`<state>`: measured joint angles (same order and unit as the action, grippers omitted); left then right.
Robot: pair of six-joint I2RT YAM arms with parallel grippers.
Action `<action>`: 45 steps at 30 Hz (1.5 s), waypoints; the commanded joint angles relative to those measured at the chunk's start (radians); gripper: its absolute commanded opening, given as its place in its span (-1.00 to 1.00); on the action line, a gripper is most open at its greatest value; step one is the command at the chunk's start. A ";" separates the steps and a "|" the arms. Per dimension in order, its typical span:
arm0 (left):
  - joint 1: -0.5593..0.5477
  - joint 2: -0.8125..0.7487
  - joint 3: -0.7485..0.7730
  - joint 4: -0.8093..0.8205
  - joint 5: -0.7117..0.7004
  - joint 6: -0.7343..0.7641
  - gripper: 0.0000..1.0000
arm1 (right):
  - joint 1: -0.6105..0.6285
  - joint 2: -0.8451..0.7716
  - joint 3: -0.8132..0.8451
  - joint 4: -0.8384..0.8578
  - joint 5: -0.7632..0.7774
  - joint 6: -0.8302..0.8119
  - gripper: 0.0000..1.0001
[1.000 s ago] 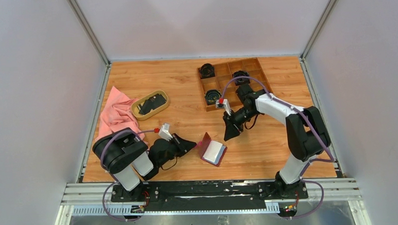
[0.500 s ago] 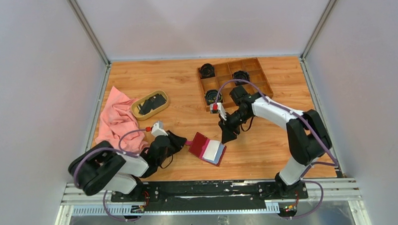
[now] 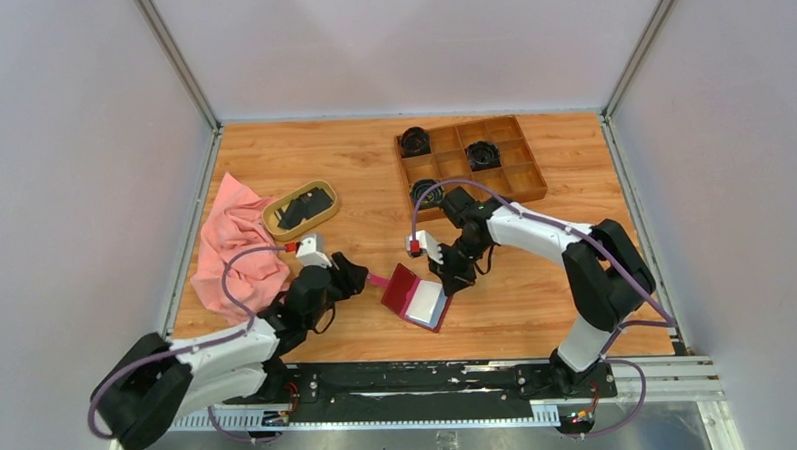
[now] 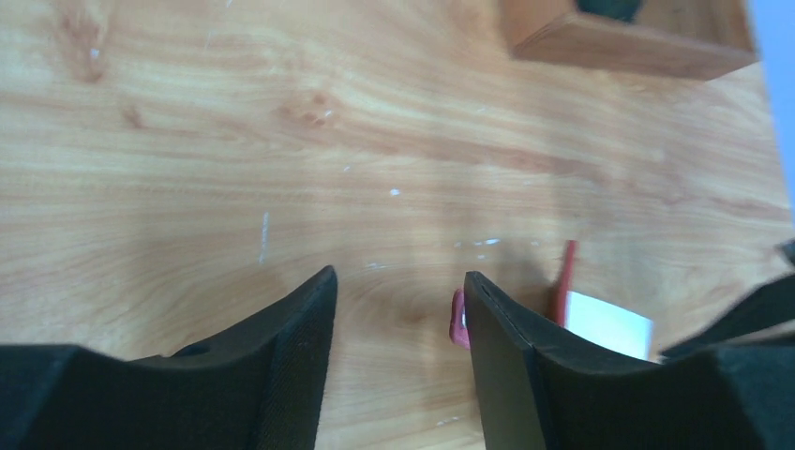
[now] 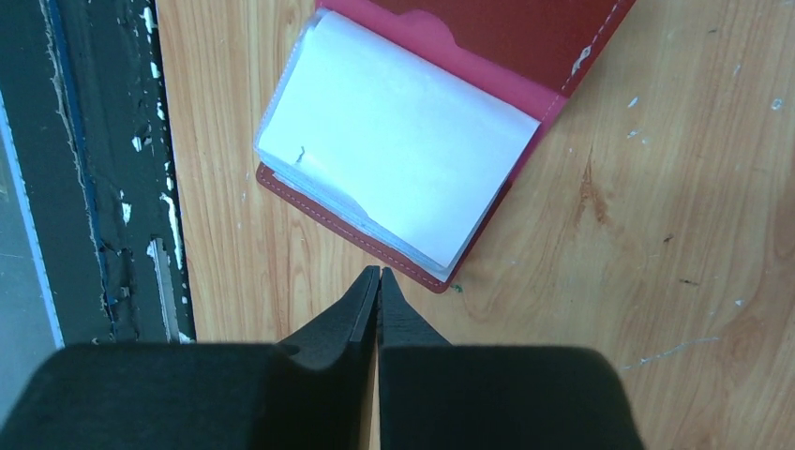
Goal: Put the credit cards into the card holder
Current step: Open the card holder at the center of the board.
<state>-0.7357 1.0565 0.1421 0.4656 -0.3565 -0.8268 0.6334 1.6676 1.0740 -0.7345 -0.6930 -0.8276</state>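
Observation:
The card holder (image 3: pixel 402 285) lies open on the table, dark red flap to the left, pale clear pockets (image 5: pixel 398 131) facing up. Its snap tab (image 4: pixel 458 321) sticks out beside the right finger of my left gripper (image 4: pixel 398 300), which stands open over bare wood just left of the holder (image 4: pixel 565 277). My right gripper (image 5: pixel 379 274) is shut on nothing, its tips at the holder's right edge (image 5: pixel 281 183). In the top view the left gripper (image 3: pixel 357 276) and right gripper (image 3: pixel 446 282) flank the holder. Dark credit cards (image 3: pixel 304 205) lie in the oval tan dish (image 3: pixel 276 226).
A pink cloth (image 3: pixel 233 249) lies at the left edge beside the dish. A wooden compartment box (image 3: pixel 518 171) with black round items stands at the back right; its corner (image 4: pixel 628 47) shows in the left wrist view. The black base rail (image 5: pixel 94 187) runs close to the holder.
My left gripper has opened and let go of the holder's flap, which went from upright to lying back. My right gripper stayed by the holder's edge and shut.

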 commanded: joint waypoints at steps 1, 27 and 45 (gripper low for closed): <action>0.007 -0.222 -0.016 -0.098 0.066 0.167 0.22 | 0.011 0.014 0.007 -0.050 0.044 -0.037 -0.98; -0.416 -0.202 0.138 -0.194 0.026 0.498 1.00 | 0.014 0.185 0.131 0.024 -0.216 0.278 -0.91; -0.452 0.267 0.388 -0.192 -0.076 0.496 0.63 | -0.049 0.207 0.141 -0.013 -0.250 0.252 -0.85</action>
<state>-1.1763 1.2797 0.4957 0.2642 -0.3809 -0.3122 0.5938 1.8629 1.1870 -0.7055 -0.9199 -0.5537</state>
